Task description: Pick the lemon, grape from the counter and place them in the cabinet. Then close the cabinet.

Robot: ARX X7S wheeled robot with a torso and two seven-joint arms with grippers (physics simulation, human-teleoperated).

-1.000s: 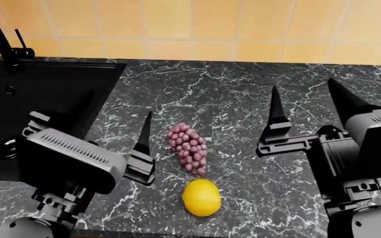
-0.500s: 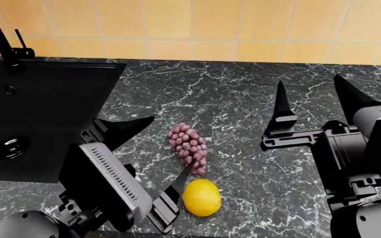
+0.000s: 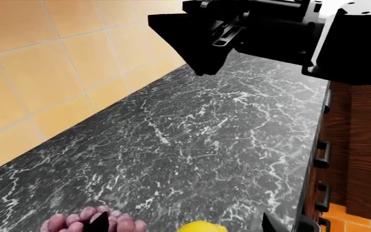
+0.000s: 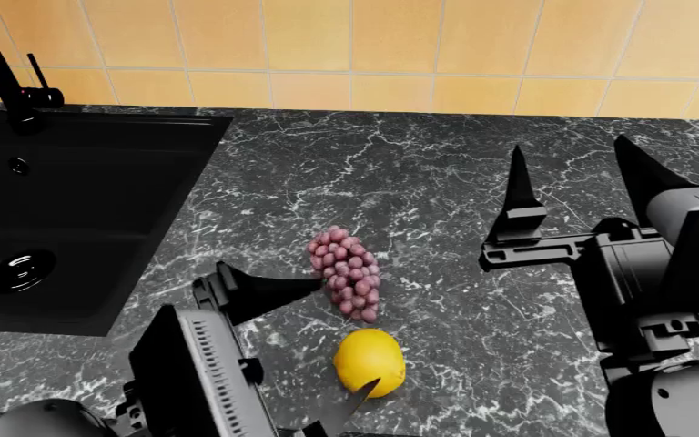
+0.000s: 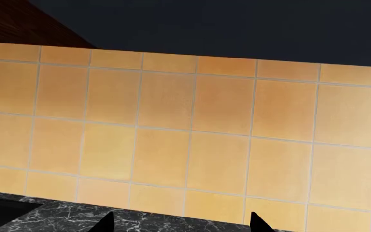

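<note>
We have the lemon (image 4: 369,361) lying on the dark marble tabletop (image 4: 447,182) close to its front edge, with the grape (image 4: 346,270) bunch just behind it, tapered end toward the lemon, the two near or barely touching. Our left claw (image 4: 310,346) is spread wide and holds nothing: one finger lies beside the bunch, the other tip sits at the lemon's near side, so the fruit falls roughly between them. In the left wrist view only the top of the lemon (image 3: 202,226) and a few grapes (image 3: 85,222) show at the picture's edge. Our right claw (image 4: 574,187) hangs well apart to the right, fingers pointing up, wide open and empty; its wrist view shows mostly the tiled wall (image 5: 185,121).

We judge the lemon firm, smooth and a little slippery, likely to roll, so we would close across its widest middle, squarely. The bunch looks soft and lumpy, with loose berries; we would take it across the thick upper part, gently, not by the thin tip. No cabinet interior is visible here.
</note>
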